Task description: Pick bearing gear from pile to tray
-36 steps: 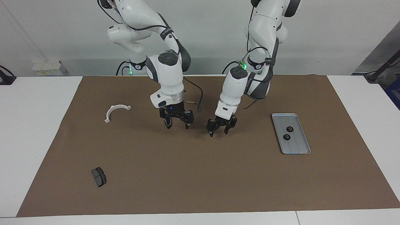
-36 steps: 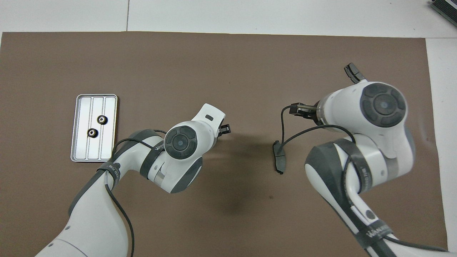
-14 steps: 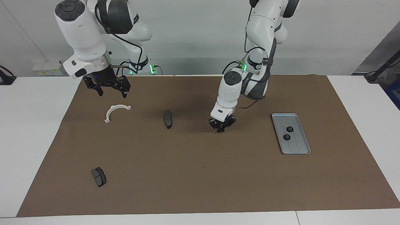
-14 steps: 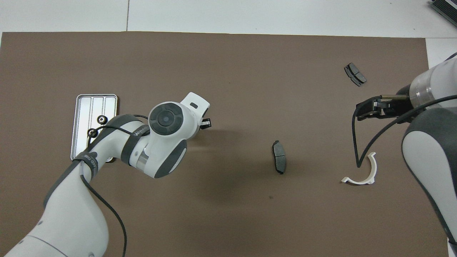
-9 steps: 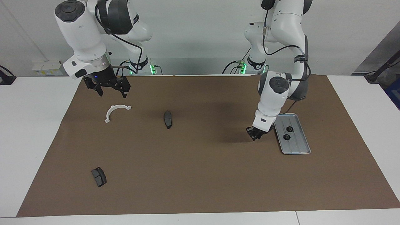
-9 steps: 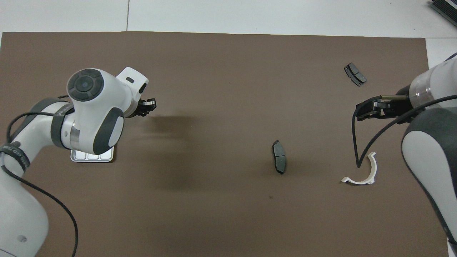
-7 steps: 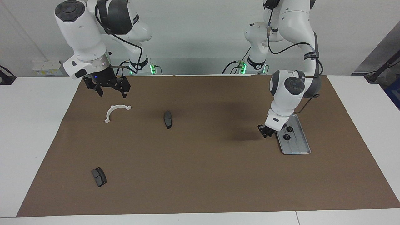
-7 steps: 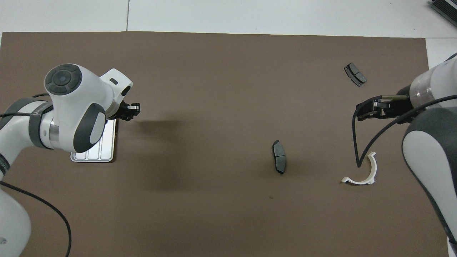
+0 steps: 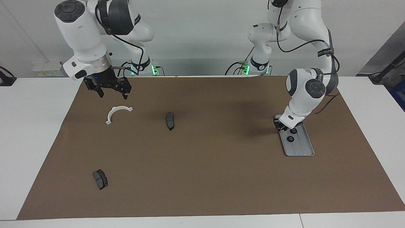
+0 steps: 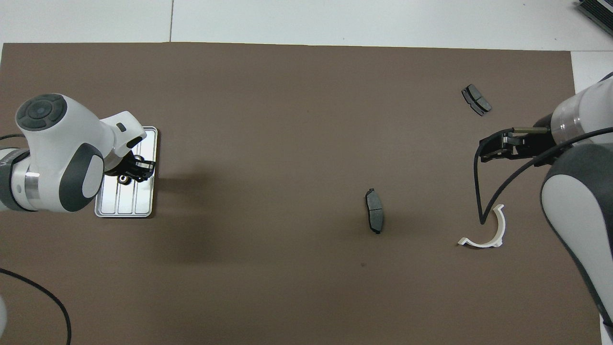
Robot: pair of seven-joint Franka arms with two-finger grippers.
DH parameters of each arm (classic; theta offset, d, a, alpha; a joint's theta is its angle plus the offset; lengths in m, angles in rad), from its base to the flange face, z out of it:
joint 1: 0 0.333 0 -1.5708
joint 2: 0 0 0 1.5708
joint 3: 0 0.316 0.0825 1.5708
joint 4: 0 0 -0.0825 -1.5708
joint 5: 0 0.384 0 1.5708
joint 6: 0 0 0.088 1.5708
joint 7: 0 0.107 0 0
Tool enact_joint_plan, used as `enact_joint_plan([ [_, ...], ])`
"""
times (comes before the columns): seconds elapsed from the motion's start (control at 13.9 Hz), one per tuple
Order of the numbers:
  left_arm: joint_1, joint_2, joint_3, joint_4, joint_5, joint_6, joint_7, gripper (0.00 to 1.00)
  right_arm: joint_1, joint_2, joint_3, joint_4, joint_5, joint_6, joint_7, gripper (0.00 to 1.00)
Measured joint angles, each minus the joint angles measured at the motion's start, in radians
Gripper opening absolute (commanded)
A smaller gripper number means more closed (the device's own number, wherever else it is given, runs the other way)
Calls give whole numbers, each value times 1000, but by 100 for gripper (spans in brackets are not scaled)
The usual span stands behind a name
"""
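The silver ribbed tray (image 9: 302,148) (image 10: 143,203) lies toward the left arm's end of the mat. Two black bearing gears (image 9: 289,138) (image 10: 125,179) lie in it. My left gripper (image 9: 282,125) (image 10: 143,167) hangs low over the tray's end nearer the robots, shut on a small dark bearing gear that barely shows. What is left of the pile is spread out: a brake pad (image 9: 170,121) (image 10: 374,217) mid-mat, another brake pad (image 9: 100,179) (image 10: 476,99) and a white bracket (image 9: 117,112) (image 10: 483,235). My right gripper (image 9: 113,94) (image 10: 484,150) waits open in the air above the bracket.
Brown mat (image 9: 202,177) covers most of the white table. A wide bare stretch of mat separates the mid-mat brake pad from the tray.
My left gripper has travelled from the middle of the mat to over the tray. The right arm has moved up and aside.
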Motion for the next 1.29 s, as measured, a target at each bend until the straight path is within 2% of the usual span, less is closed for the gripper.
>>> enact_joint_plan([
  [0.07, 5, -2, 0, -6, 0, -2, 22, 39, 0, 0, 0, 0, 0, 0, 0, 100],
  [0.14, 7, -3, 0, -13, 0, -3, 40, 75, 0, 0, 0, 0, 0, 0, 0, 100],
  [0.22, 7, -4, -1, -17, 0, -4, 51, 100, 0, 0, 0, 0, 0, 0, 0, 100],
  [0.65, 7, -54, -5, 2, 0, -37, 61, 100, 0, 0, 0, 0, 0, 0, 0, 100],
  [0.93, 7, -121, -5, 144, 0, -251, 60, 100, 0, 0, 0, 0, 0, 0, 0, 100],
  [1.29, 7, -164, -5, 252, -23, -320, 45, 100, 0, 0, 0, 0, 0, 0, 0, 100],
])
